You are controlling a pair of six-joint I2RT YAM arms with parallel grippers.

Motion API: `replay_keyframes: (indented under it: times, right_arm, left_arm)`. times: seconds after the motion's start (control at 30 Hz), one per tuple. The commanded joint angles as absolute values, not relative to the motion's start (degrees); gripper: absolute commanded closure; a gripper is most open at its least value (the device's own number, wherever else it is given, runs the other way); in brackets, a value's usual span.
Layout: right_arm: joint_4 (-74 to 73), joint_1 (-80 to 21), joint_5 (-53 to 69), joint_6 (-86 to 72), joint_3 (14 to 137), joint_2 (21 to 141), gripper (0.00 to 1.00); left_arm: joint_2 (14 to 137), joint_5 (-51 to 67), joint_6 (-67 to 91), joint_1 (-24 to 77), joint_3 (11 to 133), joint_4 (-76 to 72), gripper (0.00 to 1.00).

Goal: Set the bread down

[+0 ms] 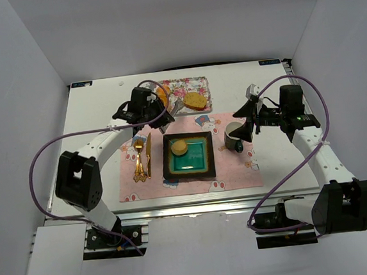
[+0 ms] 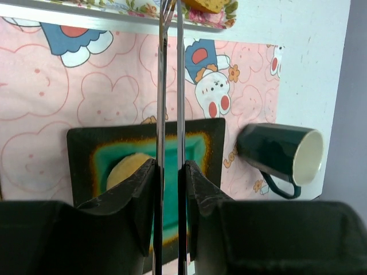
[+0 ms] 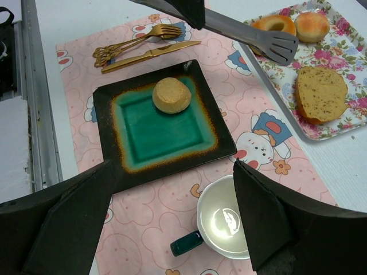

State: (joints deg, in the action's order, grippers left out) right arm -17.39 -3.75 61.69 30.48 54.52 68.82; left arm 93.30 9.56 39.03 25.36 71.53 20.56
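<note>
The bun sits on the plate, in the far left part of its green well. The plate lies in the middle of the mat, which covers the centre of the surface down toward the near edge. The slice lies flat on the tray, which sits at the middle of the far edge. Two rolls share the tray's left part.

The left pincer is clamped on the tongs, its fingers pressing the two metal arms close together. The tongs' slotted head hangs over the tray's near rim, just beside the slice, between it and the rolls.

The right pincer has its fingers wide apart above the mug, one on each side, gripping nothing. The mug stands upright at the mat's right edge, right of the plate. A fork and knife lie side by side on the mat, left of the plate.
</note>
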Motion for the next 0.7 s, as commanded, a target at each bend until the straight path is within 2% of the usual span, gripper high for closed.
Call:
replay_keyframes:
  times: [0.0,0.67]
  right_arm:
    - [-15.5,-3.5,62.7,30.8,54.1,67.3,0.13]
    - [-14.9,-3.5,62.2,30.9,52.9,67.1,0.12]
  left_arm:
    - [94.7,13.1,40.6,24.3,74.6,16.6,0.65]
    - [102.1,14.1,39.1,21.0,79.5,17.2,0.55]
